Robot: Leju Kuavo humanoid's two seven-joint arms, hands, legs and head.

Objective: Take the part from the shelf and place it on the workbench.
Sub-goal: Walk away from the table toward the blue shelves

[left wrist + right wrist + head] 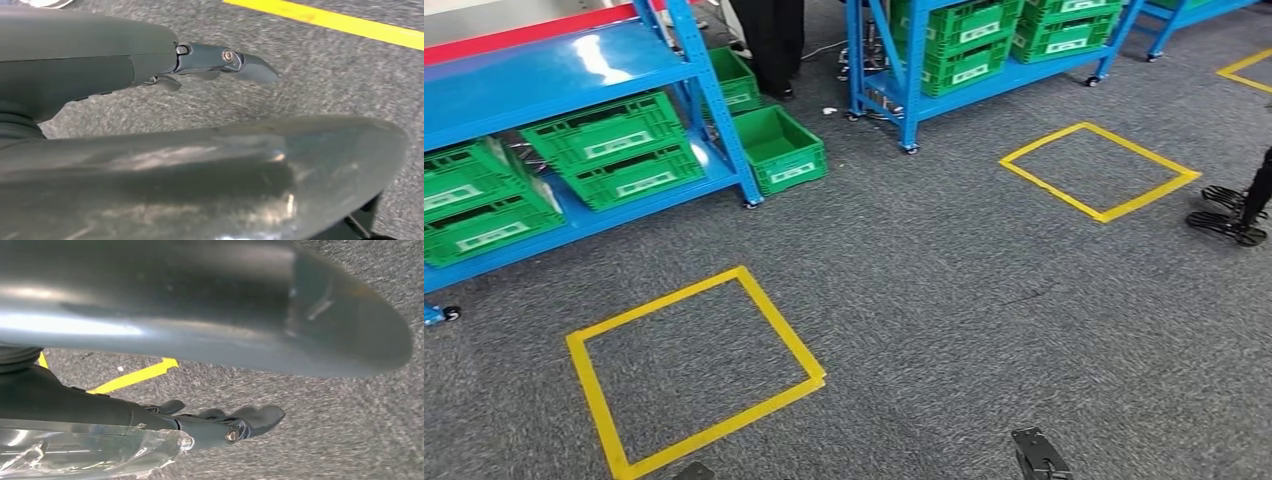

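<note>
Part first: I cannot make it out for certain, but a crumpled piece of clear plastic lies right against the robot's right hand, and that may well be the bagged part, already off the shelf. The right wrist view does not let me tell whether that hand is clamped on the plastic or merely beside it; its dark fingers reach out fairly straight over the grey carpeted floor. The left hand hangs over the same carpet with its fingers stretched out and well apart from the thumb, holding nothing. From where the head looks, a blue shelf stands along the far left, with green crates stacked on its lower level, and a yellow taped square marks the floor near its front corner. A person in dark trousers stands between that shelf and the next one. No desk comes into sight anywhere. My judgement is that the robot is on the move between stations. If the plastic is the part, the pick is done and the walk to the desk and the putting down remain. If it is not, then the pick from the shelf is still ahead as well.
</note>
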